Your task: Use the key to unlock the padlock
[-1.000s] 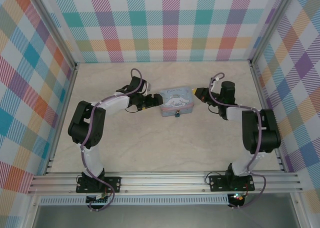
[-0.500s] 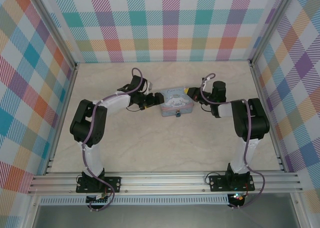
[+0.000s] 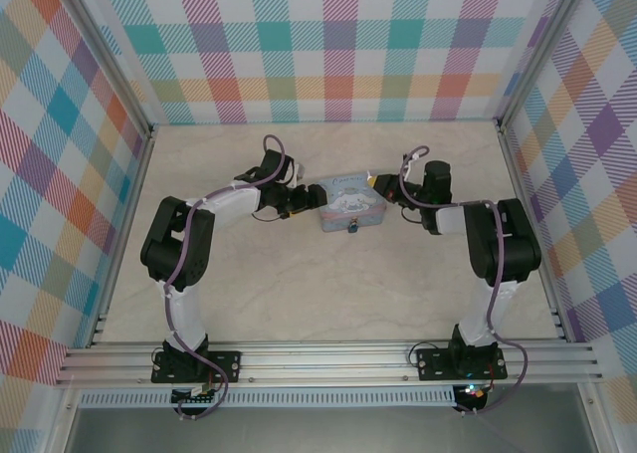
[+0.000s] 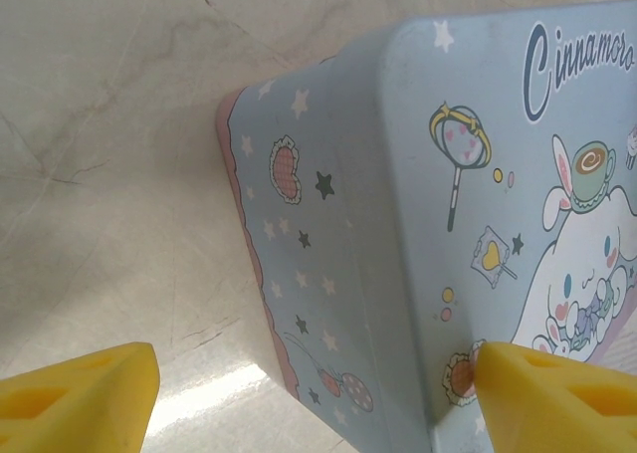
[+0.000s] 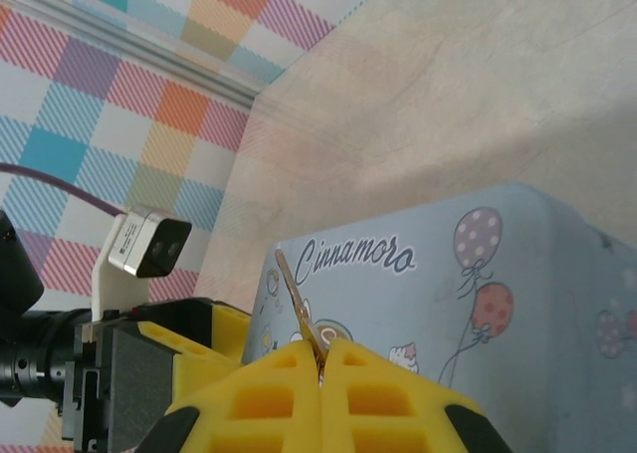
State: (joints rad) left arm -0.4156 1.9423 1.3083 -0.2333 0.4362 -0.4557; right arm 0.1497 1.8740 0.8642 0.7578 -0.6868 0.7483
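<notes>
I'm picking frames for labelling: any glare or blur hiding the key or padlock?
Left wrist: glare patch on the table beside the tin, print sharp. Right wrist: key crisp in the right pincer. Top external: even light, padlock just a speck.

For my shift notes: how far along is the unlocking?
Done: the key is pinched in the right gripper. In hand: the left gripper, open, straddles one end of the tin. Left: bring the key to the padlock on the tin's front and turn it.
</notes>
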